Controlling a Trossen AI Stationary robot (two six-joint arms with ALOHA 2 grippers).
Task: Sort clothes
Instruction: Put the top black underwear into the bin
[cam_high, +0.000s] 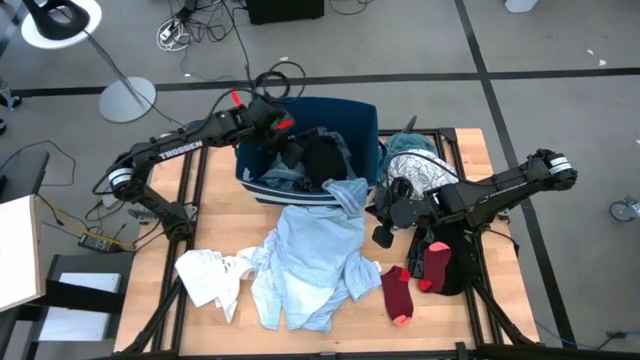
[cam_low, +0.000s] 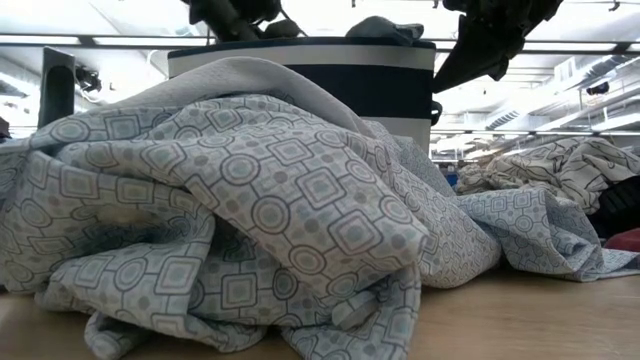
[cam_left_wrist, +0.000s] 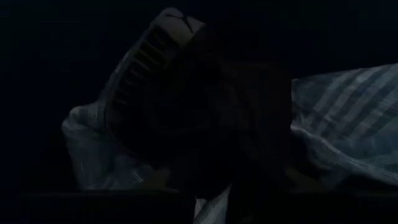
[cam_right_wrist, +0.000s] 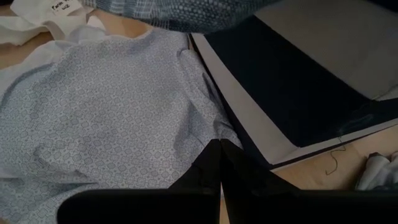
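Navy fabric bin sits at 12 o'clock on the desk, part-filled with clothes. Left gripper hangs inside the bin over a black piece; its jaws are slightly apart. Right gripper holds near desk centre, jaws together on nothing visible, just beside the light blue shirt. Dark red socks lie at 5 o'clock. Risk: a blue striped cloth drapes over the bin rim, so a lift could drag the cloth out or tip the bin.

Clothes strewn on table, some in bin.
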